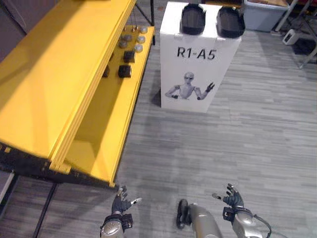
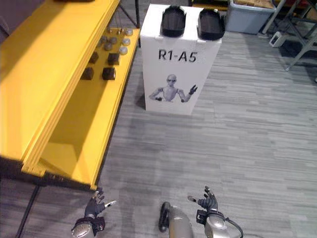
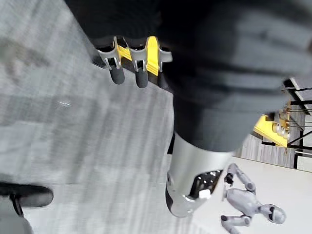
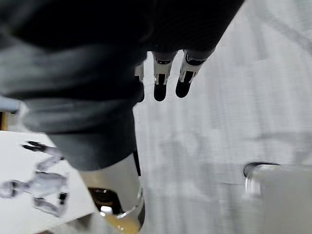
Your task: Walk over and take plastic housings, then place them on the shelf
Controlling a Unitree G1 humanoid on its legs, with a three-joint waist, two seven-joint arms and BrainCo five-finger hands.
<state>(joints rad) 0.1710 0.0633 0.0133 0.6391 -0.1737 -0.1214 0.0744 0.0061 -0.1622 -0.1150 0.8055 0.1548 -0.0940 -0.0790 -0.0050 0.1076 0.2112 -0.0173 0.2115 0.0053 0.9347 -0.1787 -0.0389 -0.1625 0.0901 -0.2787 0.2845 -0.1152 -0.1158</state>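
Left housing (image 1: 193,19) and right housing (image 1: 230,22) lay side by side atop the white box, long axes running from near edge to far edge. Left robot hand (image 1: 120,202) and right robot hand (image 1: 233,199) hung open-fingered and empty above the floor (image 1: 247,139).

Plastic housings, two: left housing (image 1: 193,19) and right housing (image 1: 230,22).
- Form: black, glossy, oblong shells with rounded corners and a raised rim; the hollow side appears to face up.
- Pose: both lie flat, long sides parallel, pointing away from the robot.
- Place: side by side on the top face of a white box (image 1: 194,79), with a narrow gap between them, not touching.

Shelf (image 1: 44,84), one.
- Form: two flat yellow boards on a dark frame, with the upper board overhanging the lower board (image 1: 106,134).
- Place: it stands left of the white box, near it.
- State: the near part of the lower board is bare. The far end carries small black blocks (image 1: 125,71) and grey round pieces (image 1: 132,42).
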